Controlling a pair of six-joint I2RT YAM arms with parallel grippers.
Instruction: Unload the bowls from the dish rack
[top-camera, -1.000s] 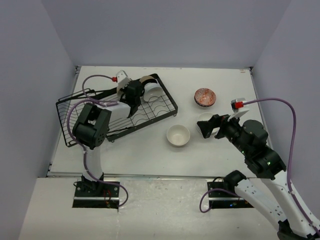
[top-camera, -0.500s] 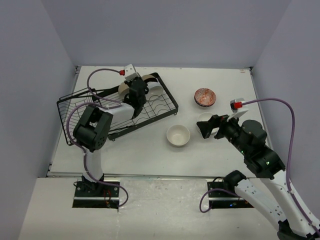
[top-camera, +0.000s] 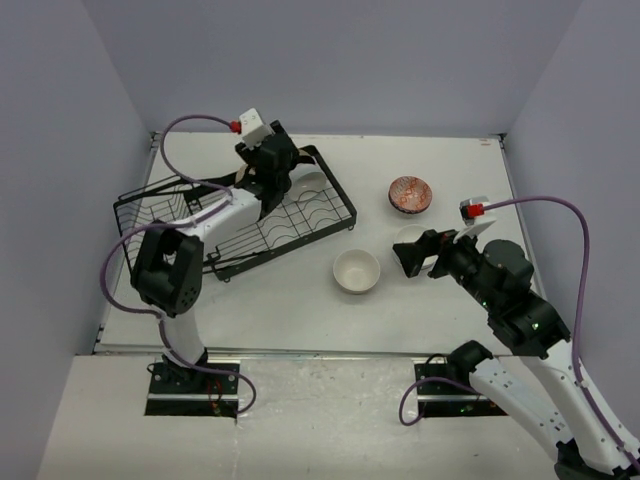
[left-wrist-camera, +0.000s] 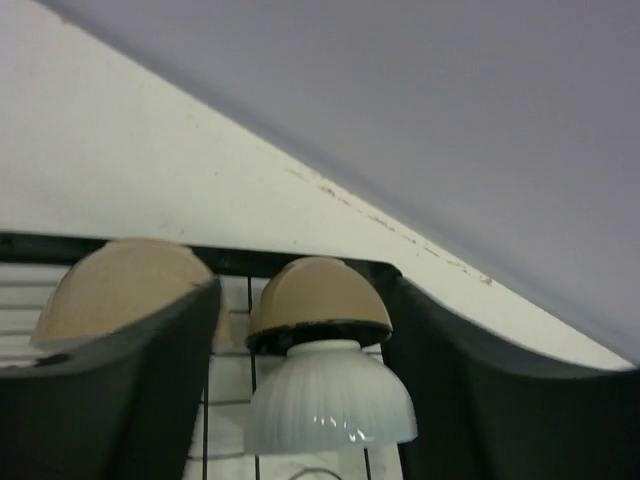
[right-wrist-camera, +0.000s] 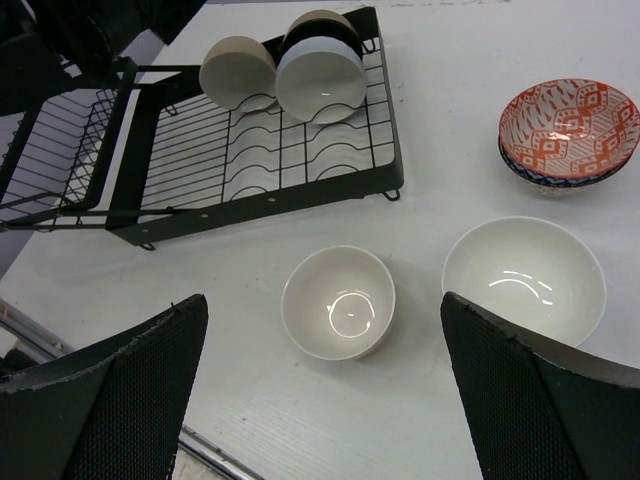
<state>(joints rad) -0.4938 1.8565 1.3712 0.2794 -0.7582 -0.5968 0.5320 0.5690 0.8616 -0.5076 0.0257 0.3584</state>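
1. Three bowls stand on edge in the far end of the dish rack (right-wrist-camera: 395, 130): a beige bowl (right-wrist-camera: 237, 72), a white ribbed bowl (right-wrist-camera: 320, 82), and a beige bowl with a black inside (right-wrist-camera: 318, 22) tucked close behind the white one.
2. Out on the table (top-camera: 250, 300) sit a small white bowl (right-wrist-camera: 338, 302), a wider white bowl (right-wrist-camera: 524, 275) and a patterned bowl (right-wrist-camera: 568, 125).
3. My left pincer (top-camera: 275, 175) hangs over the rack with its fingers apart and nothing between them. In its wrist view they frame the white ribbed bowl and the black-lined one.
4. My right pincer (top-camera: 413, 258) is spread wide and empty above the table bowls.
5. I judge these to be glazed ceramic: rigid, slick, fairly light and apt to chip on wire or on each other.
6. I would take the white ribbed bowl by its upper rim, one finger inside and one outside, clamping firmly because the glaze gives little friction.
7. Since it lies so close to its neighbour, I would lift it straight up and slowly.
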